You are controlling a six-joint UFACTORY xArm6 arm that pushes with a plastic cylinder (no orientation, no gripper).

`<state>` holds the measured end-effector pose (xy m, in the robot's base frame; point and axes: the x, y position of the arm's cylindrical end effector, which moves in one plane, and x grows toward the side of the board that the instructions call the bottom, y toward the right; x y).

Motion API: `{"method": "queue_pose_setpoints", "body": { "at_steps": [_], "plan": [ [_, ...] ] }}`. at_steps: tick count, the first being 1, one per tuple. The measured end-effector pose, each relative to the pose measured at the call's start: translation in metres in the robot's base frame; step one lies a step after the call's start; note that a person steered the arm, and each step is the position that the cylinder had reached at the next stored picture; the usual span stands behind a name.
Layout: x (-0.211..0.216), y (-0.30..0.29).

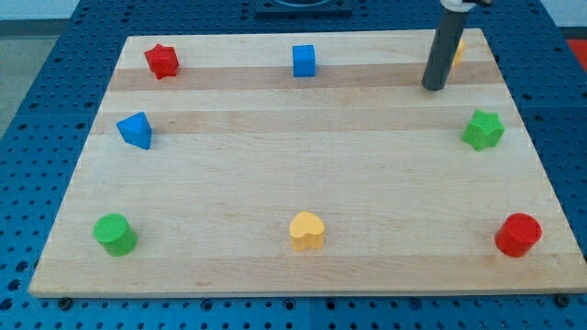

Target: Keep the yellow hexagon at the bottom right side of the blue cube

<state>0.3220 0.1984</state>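
You have eight blocks on the wooden board (275, 174); count two red, two blue, two green, two yellow. The reds: a red star (161, 60) at about ten o'clock and a red cylinder (518, 235) at four o'clock. The blues: the blue cube (304, 60) at twelve o'clock and a blue triangular block (135, 130) at nine o'clock. The greens: a green star (482, 129) at three o'clock and a green cylinder (115, 234) at eight o'clock. The yellows: a yellow heart (307, 230) at six o'clock, and a yellow block (457, 50) at two o'clock, mostly hidden behind the rod, its shape not readable. There are no jaws to report, only one dark rod; my tip (434, 88) rests on the board just below that yellow block, well to the view's right of the blue cube.
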Motion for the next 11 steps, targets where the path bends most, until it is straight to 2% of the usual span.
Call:
{"method": "queue_pose_setpoints", "body": {
  "at_steps": [1,2,4,5,6,7,9,11],
  "plan": [
    [-0.002,0.055],
    [-0.002,0.055],
    [-0.079,0.058],
    [-0.081,0.059],
    [-0.126,0.073],
    [-0.127,0.063],
    [-0.091,0.042],
    [-0.038,-0.037]
  ]
}}
